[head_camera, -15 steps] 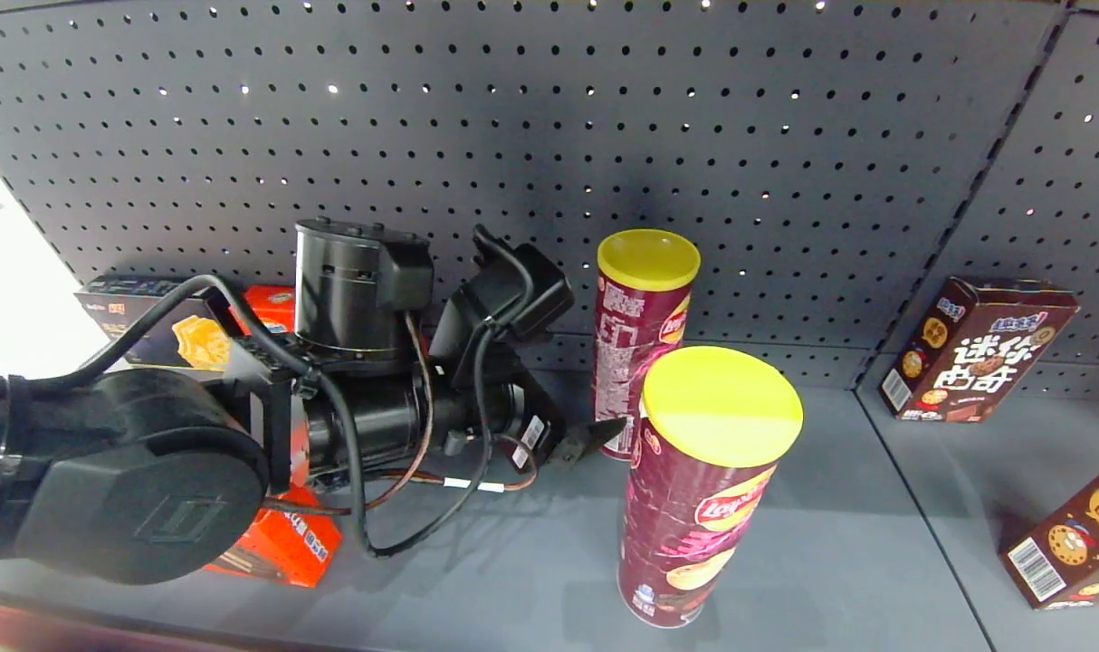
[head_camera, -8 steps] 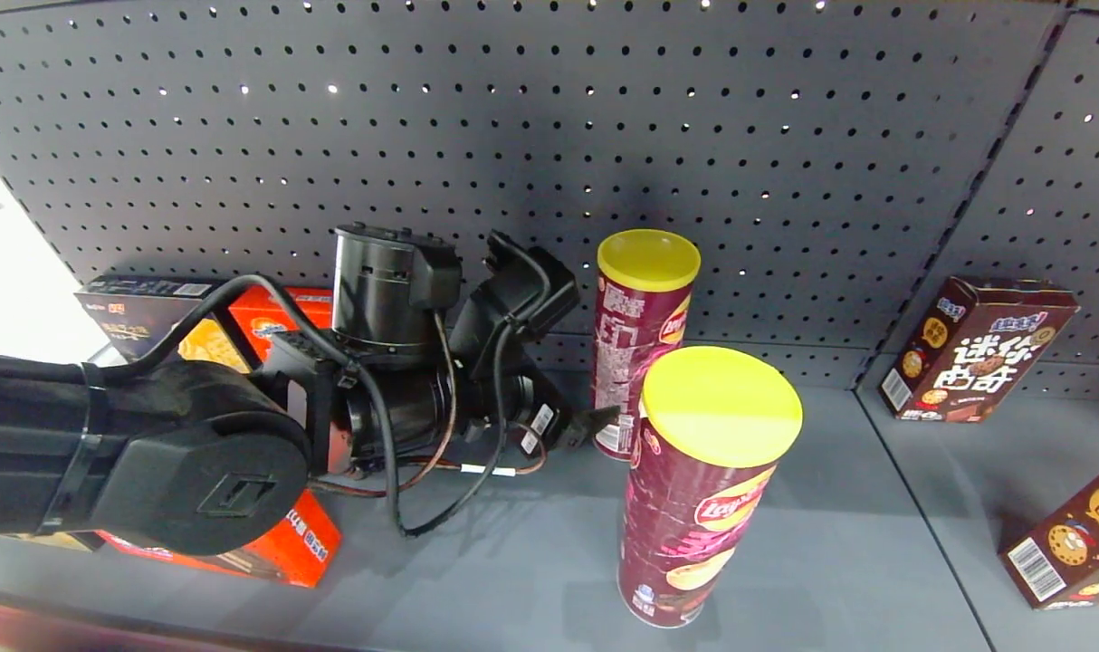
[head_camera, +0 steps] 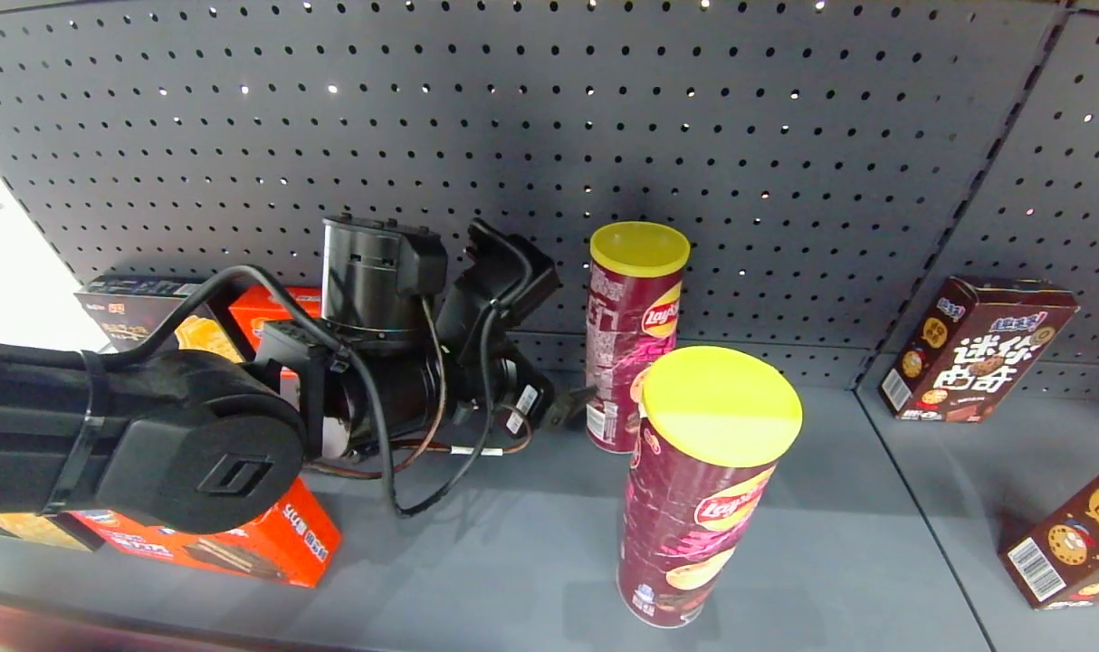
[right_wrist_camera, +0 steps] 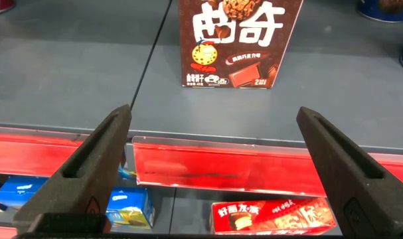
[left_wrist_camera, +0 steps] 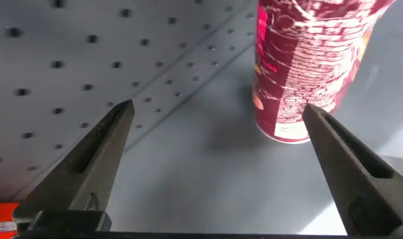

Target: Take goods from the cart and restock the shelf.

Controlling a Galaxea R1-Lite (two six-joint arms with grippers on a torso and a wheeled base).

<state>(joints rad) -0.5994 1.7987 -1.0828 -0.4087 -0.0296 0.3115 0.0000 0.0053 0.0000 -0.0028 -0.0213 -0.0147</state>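
My left claw [left_wrist_camera: 214,113] gapes wide, one finger just beside the rear chip can [head_camera: 631,335] at the back edge of the shelf [head_camera: 513,570]. A careless swing could clip it, tipping it into the front can [head_camera: 703,489] nearby. My right claw [right_wrist_camera: 214,116] gapes wide too, empty.

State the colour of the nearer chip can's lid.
The lid is yellow, clearest in the head view.

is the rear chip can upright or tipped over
Upright: the rear chip can stands on its base on the shelf, with its yellow lid on top.
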